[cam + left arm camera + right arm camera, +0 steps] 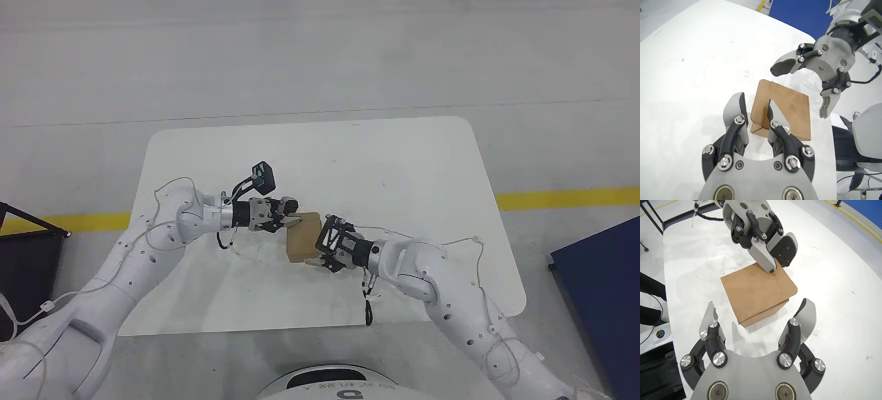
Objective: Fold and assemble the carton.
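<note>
White table [420, 170], smooth and hard. Offers little grip; likely to let anything light skid under a sideways push.

Brown cardboard carton [302, 236], near the front middle of the table, between the two grippers. Body squared up, top panel folded over. One rounded side flap [789, 287] jutting level past the wall, not yet turned down or tucked. Looks light and springy; judged more likely to slide or tip than to crease if pressed from one side alone.

Right gripper [759, 302] just beside the carton's near face, jaws spread wide, touching nothing and carrying nothing. Set wider than that face. Could hook the untucked flap from underneath and bend it outward on closing in, or shove the whole carton against the other arm.

Left gripper [756, 98] on the opposite side, jaws parted and straddling the flap along its crease, nothing clamped. Would tear or crumple the board if closed hard across the fold.

One fingertip [770, 269] resting on the top panel's far corner. Pins the lid at that single spot only. Could slip off the edge and let the panel spring up, undoing the fold.
</note>
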`<action>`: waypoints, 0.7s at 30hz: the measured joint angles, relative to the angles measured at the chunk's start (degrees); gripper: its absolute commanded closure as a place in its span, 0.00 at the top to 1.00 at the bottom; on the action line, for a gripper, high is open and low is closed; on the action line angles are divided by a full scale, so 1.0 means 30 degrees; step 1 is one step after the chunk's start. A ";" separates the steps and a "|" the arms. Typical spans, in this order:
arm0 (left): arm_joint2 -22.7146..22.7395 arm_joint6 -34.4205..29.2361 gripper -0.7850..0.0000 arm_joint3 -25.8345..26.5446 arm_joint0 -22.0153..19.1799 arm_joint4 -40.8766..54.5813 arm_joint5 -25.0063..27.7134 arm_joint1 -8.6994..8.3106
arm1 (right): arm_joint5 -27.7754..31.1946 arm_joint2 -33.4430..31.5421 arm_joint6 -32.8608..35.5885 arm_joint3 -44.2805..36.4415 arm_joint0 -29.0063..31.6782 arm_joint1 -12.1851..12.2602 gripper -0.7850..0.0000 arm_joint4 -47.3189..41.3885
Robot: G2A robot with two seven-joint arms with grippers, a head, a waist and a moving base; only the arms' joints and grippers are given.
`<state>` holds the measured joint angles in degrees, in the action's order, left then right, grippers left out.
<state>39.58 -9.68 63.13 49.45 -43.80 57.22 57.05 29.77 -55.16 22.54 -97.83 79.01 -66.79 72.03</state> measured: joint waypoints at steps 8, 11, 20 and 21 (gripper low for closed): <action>0.0126 -0.0579 0.59 -0.0094 -0.0066 -0.0039 0.0134 0.0113 | 0.0271 0.0603 0.0107 -0.0535 -0.0481 0.0038 0.73 0.2757; 0.0259 -0.0554 0.59 -0.0080 -0.0150 0.0002 -0.0018 0.0172 | 0.0430 0.0671 0.0457 -0.0457 -0.0651 0.0037 0.73 0.2885; 0.0743 -0.0369 0.52 -0.0113 -0.0142 -0.0153 -0.0950 0.0292 | 0.0934 0.0935 0.0815 -0.0205 -0.1103 -0.0011 0.74 0.2741; 0.0741 -0.0524 0.52 -0.0111 -0.0151 -0.0254 -0.0939 0.0307 | 0.0949 0.0966 0.0823 -0.0206 -0.1164 -0.0020 0.73 0.2753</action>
<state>41.80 -11.25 62.79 49.00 -44.56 54.41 57.97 32.62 -52.26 25.01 -98.45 75.51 -66.85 80.29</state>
